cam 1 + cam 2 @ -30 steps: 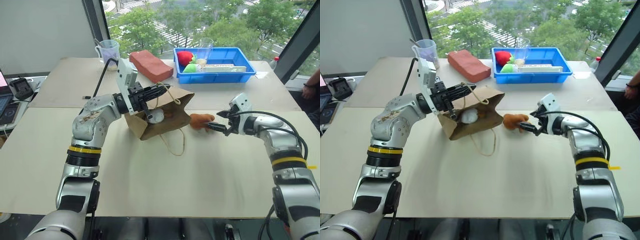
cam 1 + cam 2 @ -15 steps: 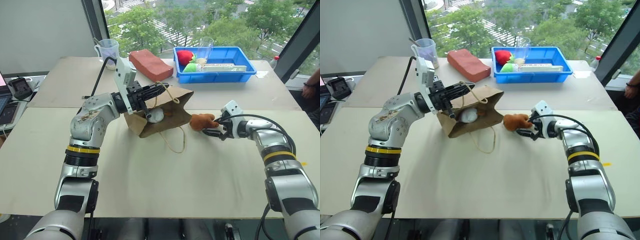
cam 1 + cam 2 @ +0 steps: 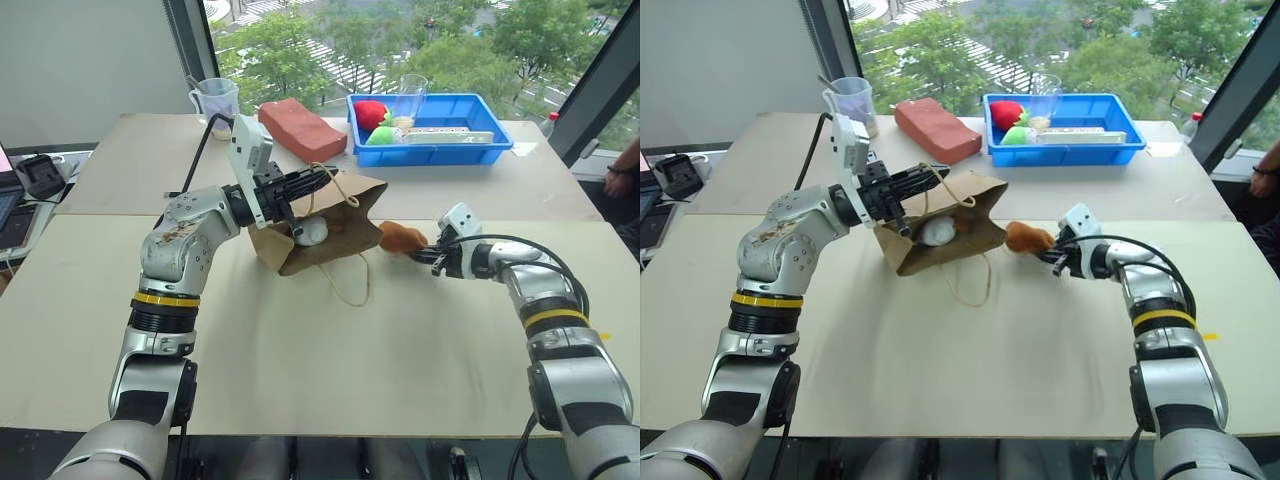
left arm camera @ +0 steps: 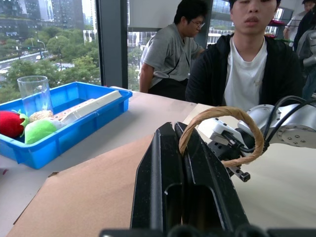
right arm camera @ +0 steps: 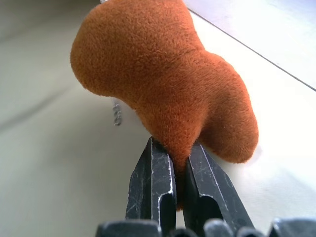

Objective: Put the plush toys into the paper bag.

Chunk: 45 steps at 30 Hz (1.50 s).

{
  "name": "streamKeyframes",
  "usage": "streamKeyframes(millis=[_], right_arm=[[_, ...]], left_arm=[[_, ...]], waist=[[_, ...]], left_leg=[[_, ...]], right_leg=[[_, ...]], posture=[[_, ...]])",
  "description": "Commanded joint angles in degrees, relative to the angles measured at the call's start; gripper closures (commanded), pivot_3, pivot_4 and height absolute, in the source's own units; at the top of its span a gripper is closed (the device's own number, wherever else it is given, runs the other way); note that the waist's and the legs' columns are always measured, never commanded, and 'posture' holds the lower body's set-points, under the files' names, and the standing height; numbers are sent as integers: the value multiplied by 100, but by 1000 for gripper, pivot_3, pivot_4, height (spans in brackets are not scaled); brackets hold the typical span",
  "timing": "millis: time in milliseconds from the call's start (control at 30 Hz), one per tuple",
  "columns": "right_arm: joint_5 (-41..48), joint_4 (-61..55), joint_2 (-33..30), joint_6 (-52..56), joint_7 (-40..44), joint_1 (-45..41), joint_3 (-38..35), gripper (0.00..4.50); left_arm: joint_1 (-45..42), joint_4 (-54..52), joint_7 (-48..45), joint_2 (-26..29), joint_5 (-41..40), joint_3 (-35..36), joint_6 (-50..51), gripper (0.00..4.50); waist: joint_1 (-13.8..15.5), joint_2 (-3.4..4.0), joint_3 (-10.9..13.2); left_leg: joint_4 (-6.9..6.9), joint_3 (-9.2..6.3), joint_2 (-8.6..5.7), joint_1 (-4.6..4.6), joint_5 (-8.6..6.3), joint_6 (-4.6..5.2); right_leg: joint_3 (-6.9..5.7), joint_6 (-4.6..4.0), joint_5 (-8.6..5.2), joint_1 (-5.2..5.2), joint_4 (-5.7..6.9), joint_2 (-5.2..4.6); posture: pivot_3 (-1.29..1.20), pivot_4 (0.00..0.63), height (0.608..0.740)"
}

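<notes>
The brown paper bag [image 3: 338, 220] lies tipped on the table, its mouth toward the right. My left gripper [image 3: 318, 180] is shut on the bag's twine handle [image 4: 223, 113] and holds the upper edge of the mouth up. The white plush toy [image 3: 314, 232] rests inside the bag's mouth. Just right of the bag is the orange-brown plush toy [image 3: 1025, 237]. My right gripper [image 3: 1050, 256] is shut on the orange toy's lower edge, and the right wrist view shows the fuzzy toy [image 5: 168, 84] pinched between the black fingertips [image 5: 154, 170].
A blue bin [image 3: 480, 152] at the back right holds red and green plush fruit and a glass. A reddish-brown block [image 3: 301, 131] and a clear measuring cup [image 3: 216, 100] stand behind the bag. People sit beyond the table's far right; a person's hand [image 3: 620, 180] shows at the right edge.
My right gripper was open around the orange toy and has closed on it, sinking slightly. The left gripper and the bag have stayed still.
</notes>
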Motion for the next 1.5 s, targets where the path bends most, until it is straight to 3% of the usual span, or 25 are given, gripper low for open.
streamKeyframes(millis=[33,233,433,667,867,1133,1500], right_arm=[[246,-1619,-386,326,-13,652,-293,4479],[1080,-4934,-696,2514,-447,1863,-796,4479],[1555,-6110,-464,3720,-997,1470,-624,4479],[1358,-5847,-385,3845,-1221,937,145,4479],[1070,-5191,79,3729,-1584,399,649,4479],[904,-4601,581,3649,-1831,26,830,4479],[384,-3399,1398,2707,-2664,36,733,4479]], left_arm=[[7,-152,145,30,82,75,-70,4500],[122,-301,233,-19,9,78,-5,4500],[71,-283,154,-50,-56,70,34,4500],[5,-361,147,-116,-172,100,126,4500],[52,-499,151,-164,-224,108,212,4500],[81,-592,147,-186,-375,130,384,4500],[98,-791,128,-212,-586,122,611,4500]], waist=[[9,0,0],[-11,0,0],[3,0,0],[37,0,0],[6,0,0],[11,0,0],[-22,1,0]], left_leg=[[0,0,-1,-1,-1,1],[3,-2,-1,-8,-15,25],[5,-1,-1,9,-13,23],[8,-6,-11,15,-13,23],[8,-5,-14,1,-13,23],[7,-6,-13,-1,-12,22],[-1,-4,-13,-5,-4,7]], right_leg=[[1,0,0,-2,0,-1],[1,1,0,-9,5,-3],[5,0,-1,-5,-1,0],[-2,0,-1,7,-1,-1],[-1,0,0,-4,3,-2],[-2,0,0,-8,7,-1],[1,0,0,-21,16,0]], posture=[[0,150,740],[0,150,740],[0,150,740],[0,150,740],[0,150,740],[0,150,740],[0,150,740]])
